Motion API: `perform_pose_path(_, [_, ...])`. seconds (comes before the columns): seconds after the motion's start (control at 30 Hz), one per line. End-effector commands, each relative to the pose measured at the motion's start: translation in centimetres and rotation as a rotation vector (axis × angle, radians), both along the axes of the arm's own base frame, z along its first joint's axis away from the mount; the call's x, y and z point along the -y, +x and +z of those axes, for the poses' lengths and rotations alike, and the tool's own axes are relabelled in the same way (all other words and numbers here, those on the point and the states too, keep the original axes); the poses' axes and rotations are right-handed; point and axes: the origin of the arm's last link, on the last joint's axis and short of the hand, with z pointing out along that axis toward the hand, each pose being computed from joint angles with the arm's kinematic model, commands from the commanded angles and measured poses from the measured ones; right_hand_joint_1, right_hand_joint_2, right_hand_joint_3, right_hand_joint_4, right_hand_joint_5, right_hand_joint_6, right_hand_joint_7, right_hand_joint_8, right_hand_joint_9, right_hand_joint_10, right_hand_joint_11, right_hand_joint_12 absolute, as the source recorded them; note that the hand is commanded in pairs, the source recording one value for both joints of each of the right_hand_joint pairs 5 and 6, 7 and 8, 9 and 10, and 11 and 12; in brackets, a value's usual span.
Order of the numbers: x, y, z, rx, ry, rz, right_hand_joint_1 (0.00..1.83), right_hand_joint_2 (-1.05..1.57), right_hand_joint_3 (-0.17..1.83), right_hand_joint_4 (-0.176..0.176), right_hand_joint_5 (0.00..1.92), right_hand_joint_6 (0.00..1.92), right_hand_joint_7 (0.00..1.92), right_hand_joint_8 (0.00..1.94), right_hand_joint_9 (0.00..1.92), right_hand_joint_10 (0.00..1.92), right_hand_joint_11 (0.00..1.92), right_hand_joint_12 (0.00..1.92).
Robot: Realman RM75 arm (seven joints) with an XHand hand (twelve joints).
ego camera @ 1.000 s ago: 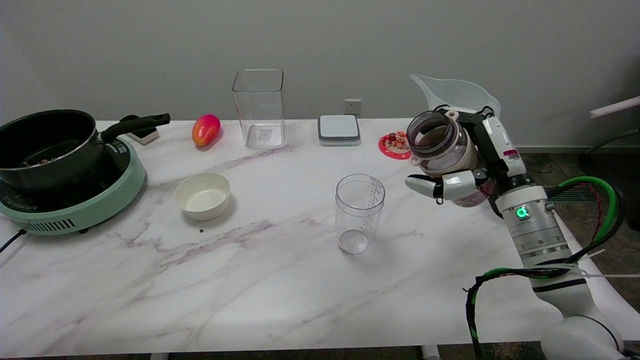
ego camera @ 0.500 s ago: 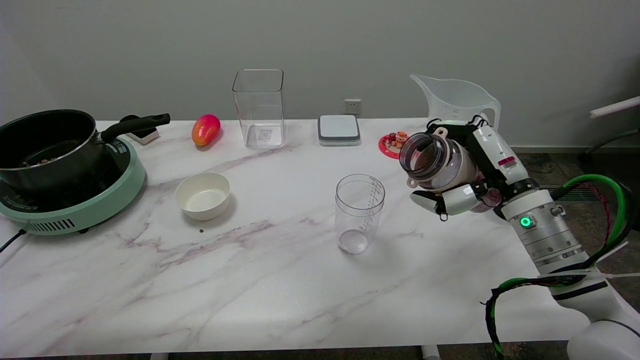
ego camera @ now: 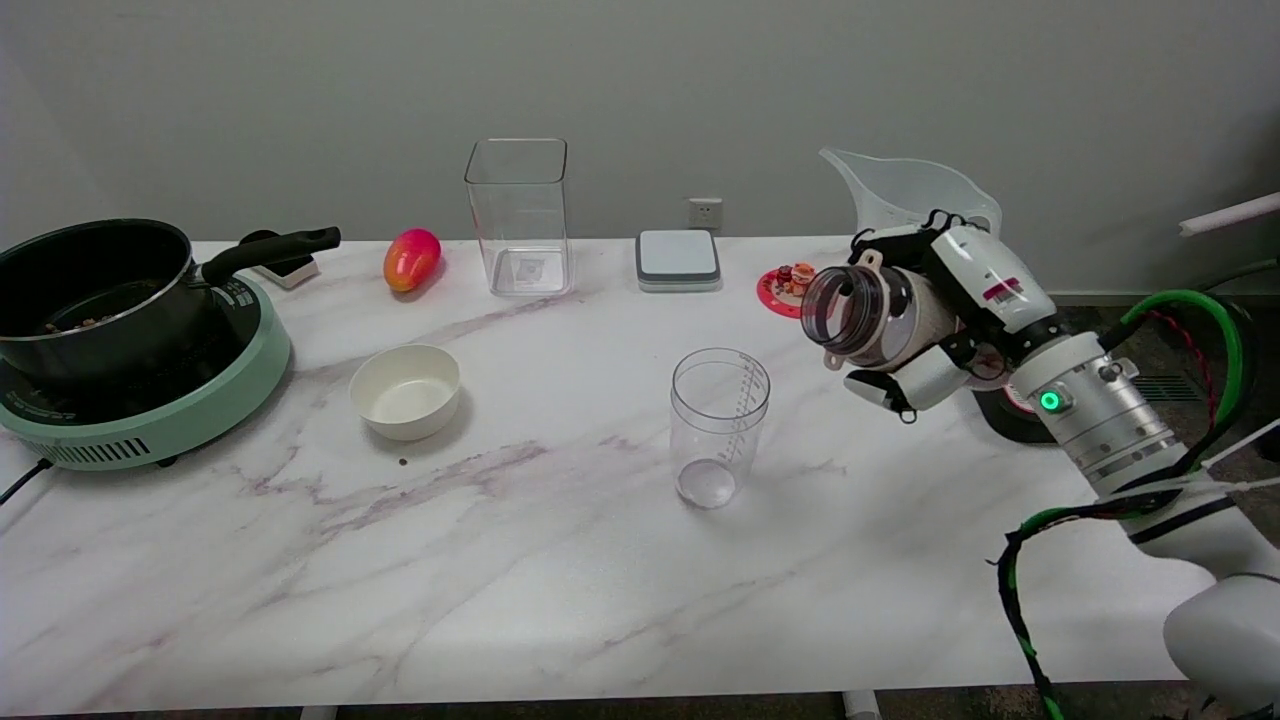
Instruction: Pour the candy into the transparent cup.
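Note:
My right hand (ego camera: 935,325) grips a clear candy jar (ego camera: 868,315) in the air at the right of the table. The jar is tipped over, its open mouth facing left and slightly up. I cannot make out the candy inside it. The transparent measuring cup (ego camera: 718,424) stands upright and empty on the marble table, left of and below the jar's mouth, with a gap between them.
A tall clear square container (ego camera: 518,215), a grey-white box (ego camera: 678,260), a red coaster with small figures (ego camera: 786,288) and a clear jug (ego camera: 905,190) line the back. A white bowl (ego camera: 405,391), a mango (ego camera: 411,258) and a pot on a green cooker (ego camera: 120,330) lie left.
My right hand has tilted the jar further over, turning its mouth more to the left and less upward, and the forearm has swung to the right. The cup has not moved.

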Motion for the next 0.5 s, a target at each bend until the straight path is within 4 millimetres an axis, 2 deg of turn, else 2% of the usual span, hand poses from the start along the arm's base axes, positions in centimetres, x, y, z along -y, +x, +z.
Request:
perform_pose_path(0.03, [2.7,3.2,1.7,-0.19,-0.019,-0.006,1.65,0.18,1.24,0.0,1.29,1.29,1.41,1.41,1.34,1.34,1.1,1.1])
perform_pose_path(0.17, [3.6,3.7,0.9,-0.233,0.004,0.004,1.65,0.17,1.23,0.0,1.28,1.28,1.41,1.41,1.34,1.34,1.09,1.09])
perform_pose_path(0.5, [4.3,2.7,-1.3,-0.302,0.059,-0.01,1.65,0.19,1.22,0.0,1.29,1.29,1.41,1.41,1.35,1.35,1.1,1.1])
